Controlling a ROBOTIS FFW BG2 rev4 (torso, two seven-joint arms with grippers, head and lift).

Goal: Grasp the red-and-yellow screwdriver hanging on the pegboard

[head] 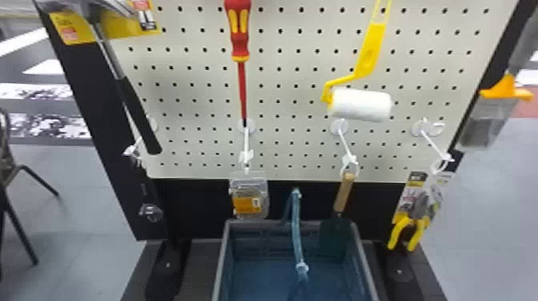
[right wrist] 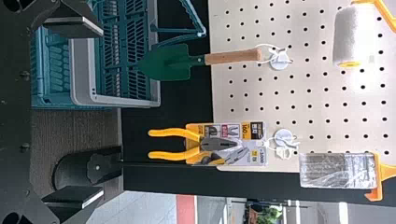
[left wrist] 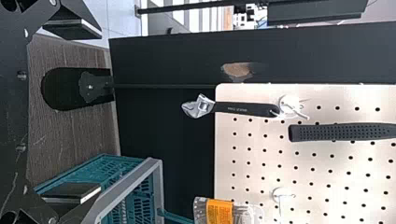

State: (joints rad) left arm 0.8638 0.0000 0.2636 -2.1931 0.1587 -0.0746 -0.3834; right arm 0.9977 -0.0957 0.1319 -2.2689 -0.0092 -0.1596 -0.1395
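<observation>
"How are the jaws?"
"Spread, on the left gripper [left wrist: 99,111] and right gripper [right wrist: 102,112], at each wrist view's left edge."
"What might go wrong?"
"Reaching low, an arm could clip the hook [head: 246,148], near the head view's centre; closing off-centre could knock the screwdriver [head: 240,44], upper middle, loose."

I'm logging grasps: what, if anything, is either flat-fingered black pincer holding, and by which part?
Nothing is held: the left pincer and the right pincer are both open and empty.
</observation>
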